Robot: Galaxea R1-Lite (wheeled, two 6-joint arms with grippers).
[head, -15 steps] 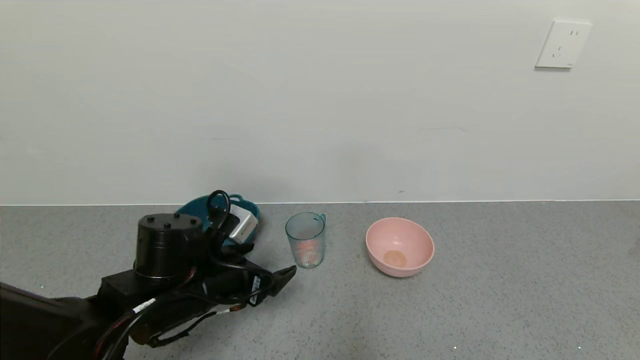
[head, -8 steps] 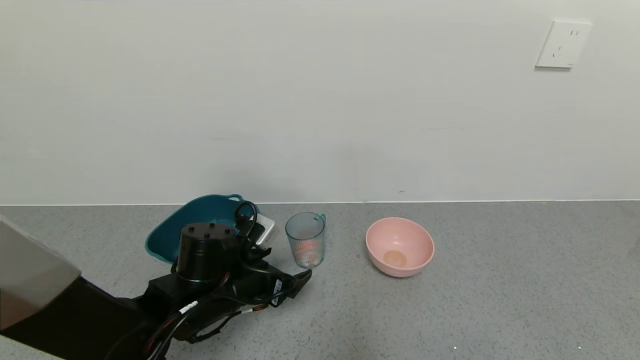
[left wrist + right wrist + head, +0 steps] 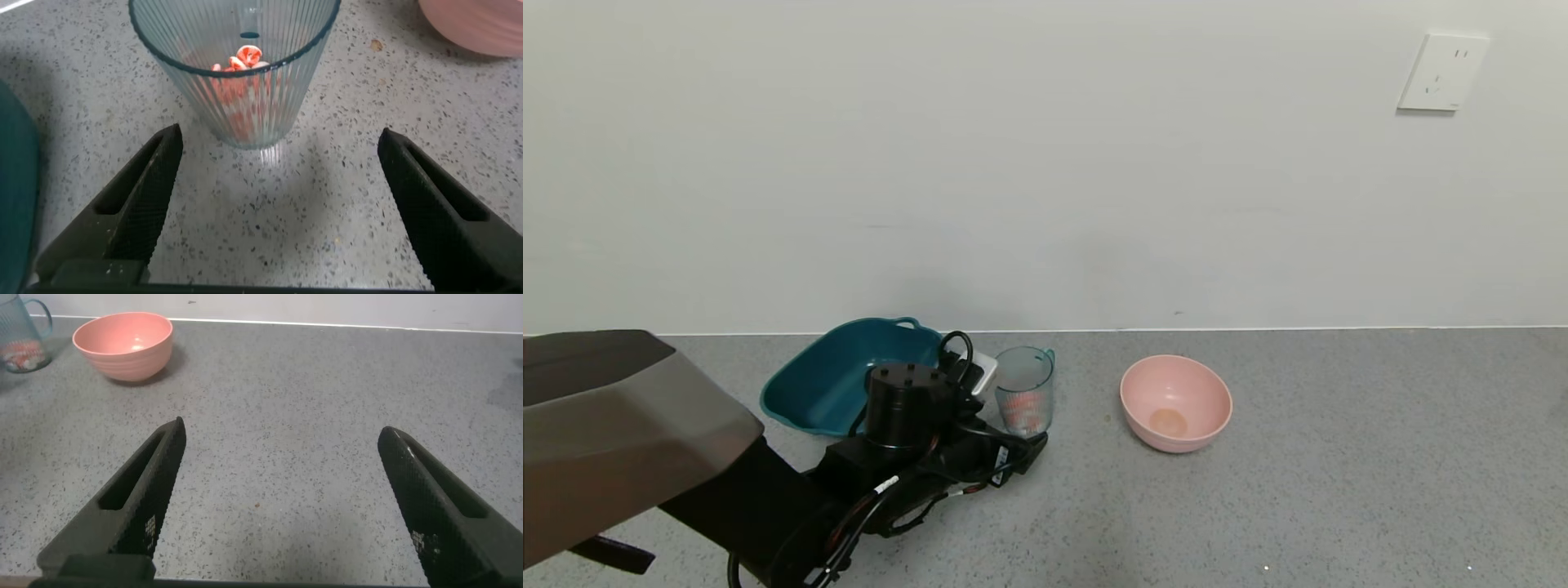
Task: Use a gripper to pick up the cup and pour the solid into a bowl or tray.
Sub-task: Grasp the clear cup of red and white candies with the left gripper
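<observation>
The ribbed blue-green cup [image 3: 1025, 390] stands upright on the grey counter, its handle to the right. Orange-red and white pieces [image 3: 1024, 412] lie in its bottom, also seen in the left wrist view [image 3: 242, 64]. The dark teal tub [image 3: 827, 377] sits just left of it. My left gripper [image 3: 1023, 445] is low above the counter just in front of the cup, open, with the cup [image 3: 237, 73] just beyond its fingertips, centred on the gap [image 3: 280, 155]. My right gripper [image 3: 280, 445] is open over bare counter, out of the head view.
A round pink bowl [image 3: 1175, 402] sits right of the cup, with something pale orange in its bottom; it also shows in the right wrist view [image 3: 124, 345]. The wall runs close behind the vessels. My left arm's grey link [image 3: 621, 433] fills the lower left.
My left arm has moved right and forward toward the cup, uncovering the teal tub. Its open gripper now stands just in front of the cup. Cup and bowls have not moved.
</observation>
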